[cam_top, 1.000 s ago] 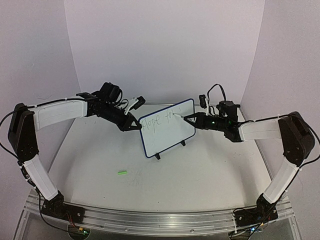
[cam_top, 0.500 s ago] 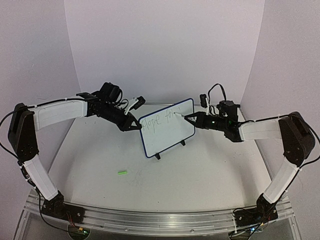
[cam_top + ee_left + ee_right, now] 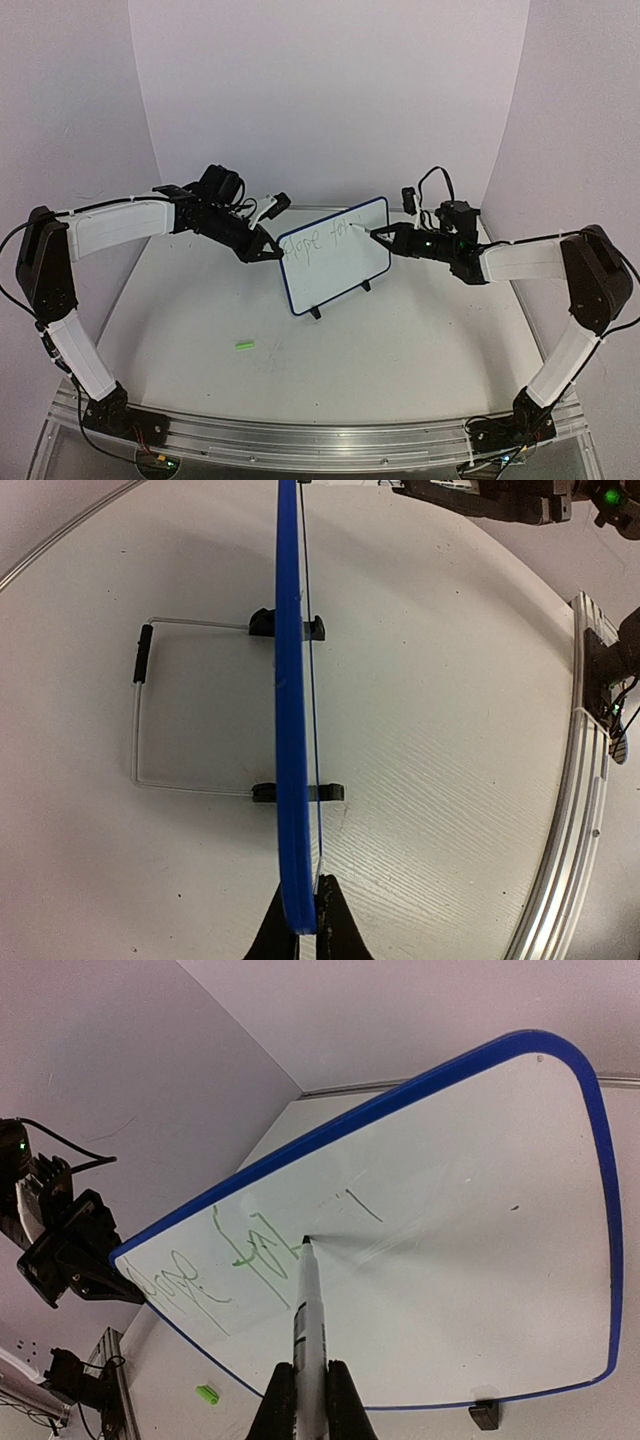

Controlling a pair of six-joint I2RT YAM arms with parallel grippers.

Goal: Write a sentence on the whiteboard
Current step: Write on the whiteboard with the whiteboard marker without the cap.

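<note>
The desk (image 3: 400, 340) and the left arm look just as they did a second ago. The only shift is in the right arm, whose wrist has drawn slightly right and toward the far side.

The whiteboard (image 3: 335, 265) has not budged. It stands tilted on its wire stand (image 3: 140, 720) at the far middle of the desk, between the two arms. The left fingers (image 3: 270, 940) are pinching the blue rim at its left edge, apparently to steady it against the pen's push.

The right fingers (image 3: 278, 1405) are pressed onto a marker (image 3: 305, 1300). Its tip touches the board's upper line, just right of the green lettering, and has crept a little along that line over the last second.

The writing (image 3: 235, 1250) seems to read "Hope fo", with a short stroke further right. Since the tip moves while the board stays put, lettering appears to be under way, and the sentence looks only begun: the right half and lower part of the board are blank.

A small green piece (image 3: 244, 345) lies on the near left of the desk, well apart from the board. It may be the marker's cap, but it is too small to tell.
</note>
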